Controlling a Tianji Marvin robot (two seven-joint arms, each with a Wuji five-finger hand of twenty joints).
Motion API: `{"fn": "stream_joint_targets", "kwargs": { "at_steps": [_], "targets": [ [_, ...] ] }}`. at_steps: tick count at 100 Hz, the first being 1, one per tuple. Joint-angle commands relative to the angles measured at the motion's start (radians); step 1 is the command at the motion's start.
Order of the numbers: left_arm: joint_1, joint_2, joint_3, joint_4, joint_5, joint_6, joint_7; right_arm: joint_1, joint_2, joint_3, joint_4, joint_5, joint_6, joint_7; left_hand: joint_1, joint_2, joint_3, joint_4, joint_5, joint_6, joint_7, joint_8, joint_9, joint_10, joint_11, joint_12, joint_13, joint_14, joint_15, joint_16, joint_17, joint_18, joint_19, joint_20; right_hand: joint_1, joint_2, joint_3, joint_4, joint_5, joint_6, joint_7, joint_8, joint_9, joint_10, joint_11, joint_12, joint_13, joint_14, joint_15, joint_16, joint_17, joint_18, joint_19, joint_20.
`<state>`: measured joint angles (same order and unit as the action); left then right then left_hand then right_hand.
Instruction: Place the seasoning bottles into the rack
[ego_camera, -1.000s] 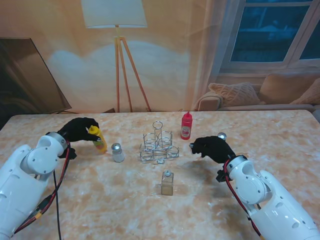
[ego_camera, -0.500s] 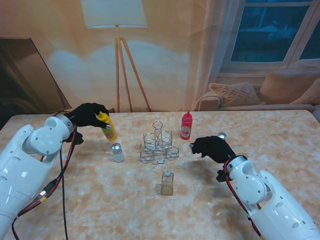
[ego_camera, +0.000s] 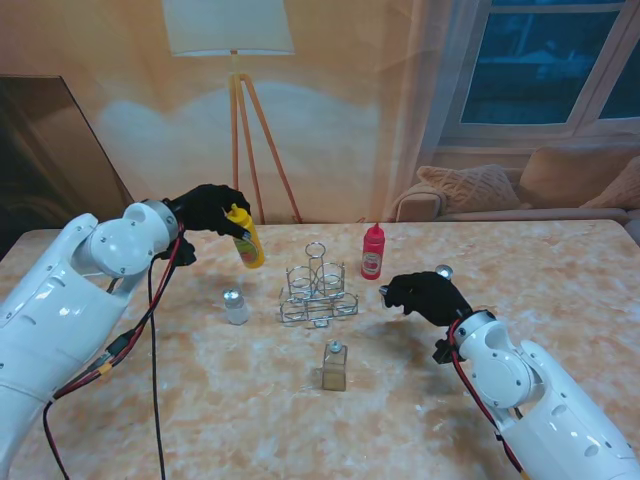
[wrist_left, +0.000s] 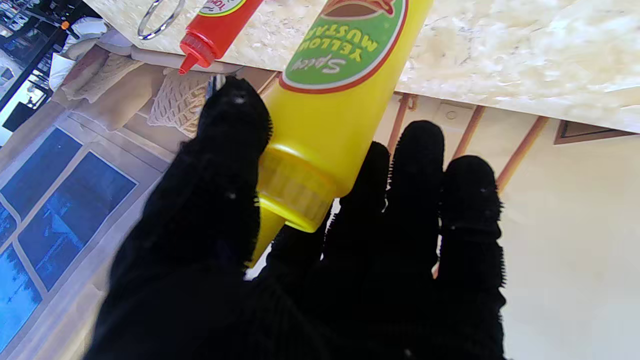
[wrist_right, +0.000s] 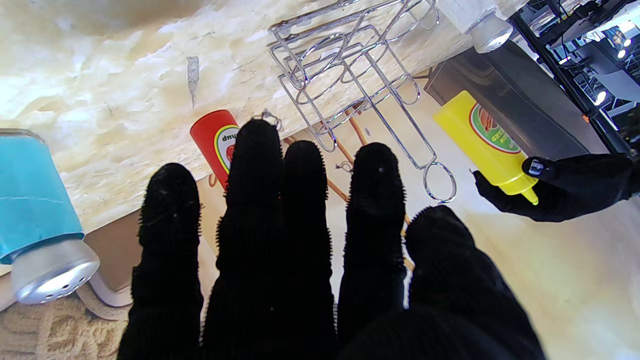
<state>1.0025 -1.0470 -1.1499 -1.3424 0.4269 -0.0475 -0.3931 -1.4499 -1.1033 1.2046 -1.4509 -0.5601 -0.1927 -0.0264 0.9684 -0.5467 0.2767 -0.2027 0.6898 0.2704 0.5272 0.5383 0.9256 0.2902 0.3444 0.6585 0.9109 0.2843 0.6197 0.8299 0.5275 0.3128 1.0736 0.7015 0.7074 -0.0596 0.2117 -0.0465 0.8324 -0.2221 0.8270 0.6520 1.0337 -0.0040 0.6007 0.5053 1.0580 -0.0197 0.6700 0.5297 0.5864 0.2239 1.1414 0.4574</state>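
Standing between the two arms on the marble table (ego_camera: 200, 400), the wire rack (ego_camera: 318, 290) holds nothing in its rings. A red ketchup bottle (ego_camera: 372, 251) stands just beyond it to the right, a small white shaker (ego_camera: 235, 306) to its left, and a square glass bottle (ego_camera: 334, 366) nearer to me, apart from the rack. The left hand (ego_camera: 208, 210) is raised off the table to the left of the rack, its fingers (wrist_left: 415, 165) and thumb clamped around the neck and cap of the yellow mustard bottle (ego_camera: 246, 240), which hangs tilted with its base toward the table; the nozzle is visible between thumb and fingers. The right hand (ego_camera: 425, 295) hovers low on the rack's right, fingers (wrist_right: 260, 165) straight and close together, gripping nothing. Beside it a blue-bodied shaker (wrist_right: 35, 210) with a metal lid is cut off by the wrist view's edge; the stand's view shows only its lid behind the hand.
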Motion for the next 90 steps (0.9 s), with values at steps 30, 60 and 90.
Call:
{"fn": "stream_joint_targets", "kwargs": {
  "at_steps": [30,60,90],
  "targets": [
    [-0.093,-0.037,0.104,0.028,-0.062,0.045,0.000,-0.009,-0.004,-0.001,-0.003,-0.001,0.001,0.015,0.175,0.110,0.143,0.059,0.118,-0.131,0.228,0.044,0.086,-0.069,0.092,0.052,0.007,-0.027,0.001,0.014,-0.012,-0.007,-0.005,0.017,0.018,0.008,-0.007,-0.013,0.012,0.001,0.010,0.007,0.034,-0.005,0.017,0.035,0.015,-0.009,0.018,0.035,-0.006,0.008,0.018,0.001],
    [-0.159,-0.063,0.205,0.071,-0.115,0.088,0.021,-0.006,-0.004,-0.003,-0.001,0.000,0.004,0.015,0.170,0.104,0.155,0.056,0.120,-0.131,0.234,0.036,0.088,-0.070,0.091,0.050,0.008,-0.026,-0.002,0.011,-0.013,-0.007,-0.009,0.014,0.018,0.008,-0.007,-0.012,0.012,0.000,0.010,0.007,0.035,-0.005,0.017,0.035,0.015,-0.009,0.017,0.034,-0.005,0.009,0.018,0.001],
    [-0.213,-0.083,0.291,0.108,-0.147,0.105,0.023,-0.006,-0.004,-0.002,-0.001,0.000,0.003,0.013,0.163,0.102,0.167,0.053,0.118,-0.133,0.240,0.030,0.086,-0.072,0.089,0.049,0.004,-0.028,-0.005,0.009,-0.017,-0.009,-0.013,0.010,0.018,0.008,-0.007,-0.013,0.011,0.000,0.010,0.007,0.034,-0.005,0.017,0.035,0.015,-0.008,0.018,0.035,-0.006,0.008,0.017,0.001]
  ]
}}
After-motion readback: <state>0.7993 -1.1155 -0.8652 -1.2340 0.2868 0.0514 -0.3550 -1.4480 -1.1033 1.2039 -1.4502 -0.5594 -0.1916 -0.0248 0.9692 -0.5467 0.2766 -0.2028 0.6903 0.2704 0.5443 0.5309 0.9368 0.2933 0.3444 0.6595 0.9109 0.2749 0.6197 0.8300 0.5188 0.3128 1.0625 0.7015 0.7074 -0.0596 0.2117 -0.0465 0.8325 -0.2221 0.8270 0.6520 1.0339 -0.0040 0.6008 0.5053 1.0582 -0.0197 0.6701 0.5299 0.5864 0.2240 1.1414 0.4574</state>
